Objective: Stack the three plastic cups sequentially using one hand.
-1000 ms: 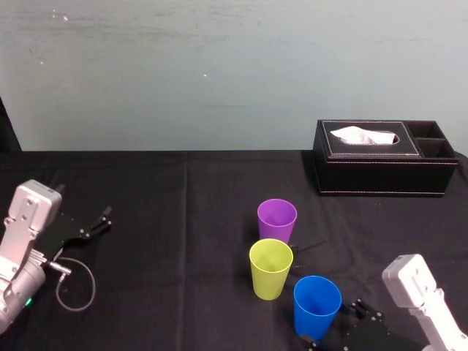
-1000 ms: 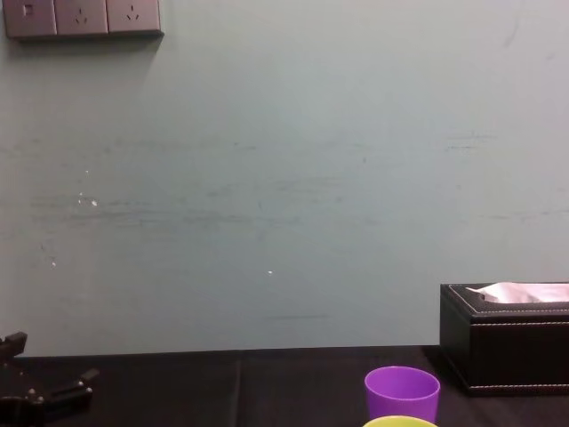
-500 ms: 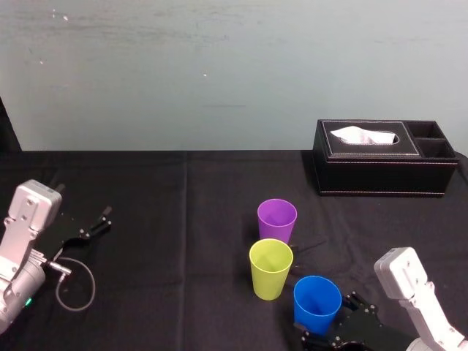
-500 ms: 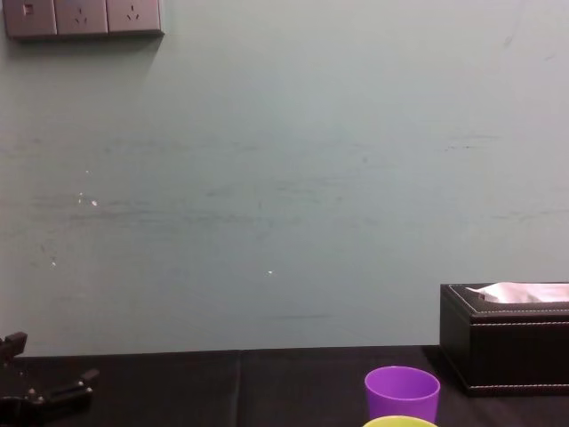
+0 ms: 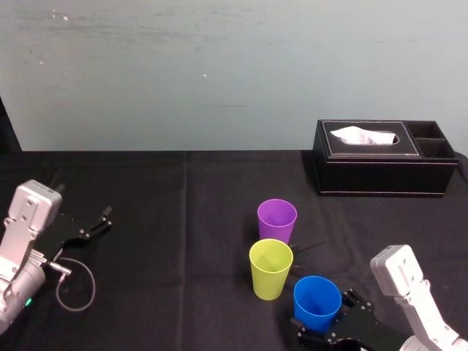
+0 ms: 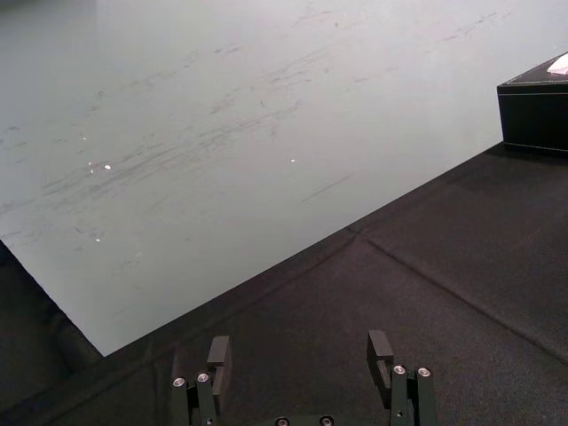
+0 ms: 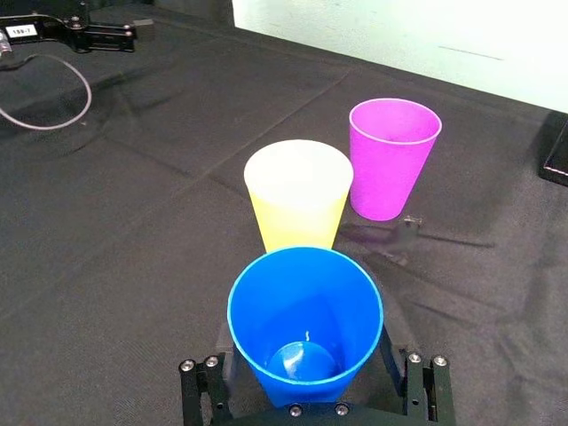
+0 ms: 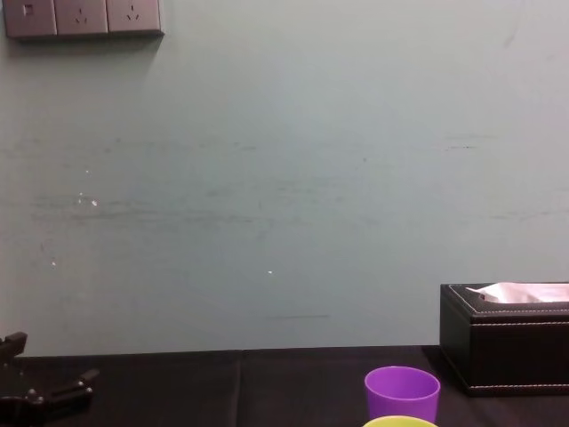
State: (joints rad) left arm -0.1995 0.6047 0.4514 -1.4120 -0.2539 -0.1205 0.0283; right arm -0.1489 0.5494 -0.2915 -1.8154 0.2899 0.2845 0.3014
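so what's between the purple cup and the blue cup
The yellow-green cup stands upright between the purple cup and the blue cup. The head view and the right wrist view both show this.

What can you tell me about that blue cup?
The blue cup is smooth, tapered plastic, standing upright and empty, mouth up, on the black tablecloth. It is the nearest of the three to the robot, beside the yellow-green cup and seemingly apart from it. The right gripper has its jaws open either side of the base, gaps showing.
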